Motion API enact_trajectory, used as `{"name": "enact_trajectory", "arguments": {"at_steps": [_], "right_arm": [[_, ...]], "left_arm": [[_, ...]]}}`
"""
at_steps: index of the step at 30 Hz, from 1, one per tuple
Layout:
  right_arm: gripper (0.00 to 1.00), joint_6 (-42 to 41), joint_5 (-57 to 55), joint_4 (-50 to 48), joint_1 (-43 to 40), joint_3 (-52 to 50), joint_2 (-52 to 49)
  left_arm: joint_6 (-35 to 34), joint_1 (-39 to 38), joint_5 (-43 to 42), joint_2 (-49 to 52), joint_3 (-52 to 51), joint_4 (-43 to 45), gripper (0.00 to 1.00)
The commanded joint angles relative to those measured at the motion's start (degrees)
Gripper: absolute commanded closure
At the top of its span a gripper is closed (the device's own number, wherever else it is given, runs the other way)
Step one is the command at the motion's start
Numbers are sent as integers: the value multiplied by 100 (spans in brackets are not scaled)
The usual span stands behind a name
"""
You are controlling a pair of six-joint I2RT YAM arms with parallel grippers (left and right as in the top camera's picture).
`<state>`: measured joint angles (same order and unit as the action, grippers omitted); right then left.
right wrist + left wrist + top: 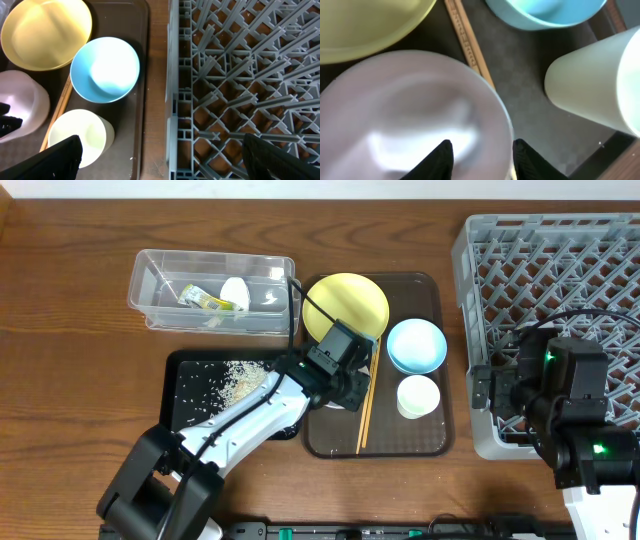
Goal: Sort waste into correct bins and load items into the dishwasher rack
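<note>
Two black fingertips [440, 160] fill the bottom of the left wrist view. They belong to the left gripper [481, 161] and straddle the rim of the white bowl [410, 115], one inside and one outside. The jaws are parted wider than the rim, and no firm clamp shows. The bowl sits on the brown tray [520, 105]. Behind it lies the yellow plate [365, 25], and the chopsticks [467, 42] run along the tray just past the bowl's rim. The blue bowl [545, 12] and the white cup [595, 85] are beyond them, near each other but apart.

From the right wrist, the right gripper [160, 150] hangs with its fingers spread wide and nothing between them. It is over the near-left edge of the rack [176, 115], whose lattice holds no dishes that can be seen.

Overhead, the clear tub [160, 285] stands at the back left of the table [70, 380] with the wrapper [203, 300] and crumpled paper [234, 288] inside. In front of it is the black tray [180, 415], just beside the brown tray, with rice [243, 378] scattered in it — thickest toward its right end. The left arm crosses that tray to reach the bowl.
</note>
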<state>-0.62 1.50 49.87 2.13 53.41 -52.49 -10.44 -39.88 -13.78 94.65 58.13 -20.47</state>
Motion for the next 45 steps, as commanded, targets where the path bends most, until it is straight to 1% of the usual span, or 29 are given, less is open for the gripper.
{"name": "enact_trajectory", "arguments": {"at_steps": [1, 5, 8, 17, 19, 21, 22, 24, 25, 30, 32, 34, 37, 40, 43, 45], "right_arm": [[1, -15, 7, -13, 74, 105, 9], [1, -15, 7, -13, 74, 105, 9], [1, -15, 7, -13, 74, 105, 9], [1, -15, 7, -9, 74, 105, 9], [1, -15, 7, -9, 72, 105, 9], [1, -15, 7, -9, 74, 105, 9], [1, -15, 7, -9, 74, 105, 9], [1, -15, 7, -9, 74, 105, 9], [1, -15, 7, -9, 74, 105, 9], [1, -15, 4, -50, 72, 105, 9], [1, -22, 13, -162, 72, 105, 9], [1, -164, 63, -291, 74, 105, 7], [1, -229, 649, -422, 74, 103, -46], [1, 33, 1821, -463, 74, 103, -227], [1, 844, 3486, -505, 74, 103, -549], [1, 1220, 4430, -621, 74, 103, -791]], "left_arm": [[33, -4, -210, -350, 389, 68, 57], [-68, -13, -850, -396, 407, 496, 57], [-271, -101, -872, -280, 400, 636, 57], [-275, -588, -870, 385, 400, 811, 57], [-278, -636, -870, 570, 400, 839, 58], [-278, -645, -870, 721, 400, 848, 66], [-275, -643, -868, 761, 400, 844, 72], [-275, -636, -846, 769, 400, 844, 89], [-275, -616, -828, 743, 407, 848, 94], [-575, -315, -968, 389, 411, 837, 94], [-734, -52, -1384, 138, 411, 846, 94], [-1038, 317, -1862, -142, 411, 916, 94], [-1764, 1008, -2374, -420, 411, 1104, 94], [-2669, 1729, -3486, -420, 409, 1558, 94], [-3458, 2238, -5064, -264, 409, 2271, 94], [-3816, 2387, -5829, -146, 409, 2643, 94]]}}
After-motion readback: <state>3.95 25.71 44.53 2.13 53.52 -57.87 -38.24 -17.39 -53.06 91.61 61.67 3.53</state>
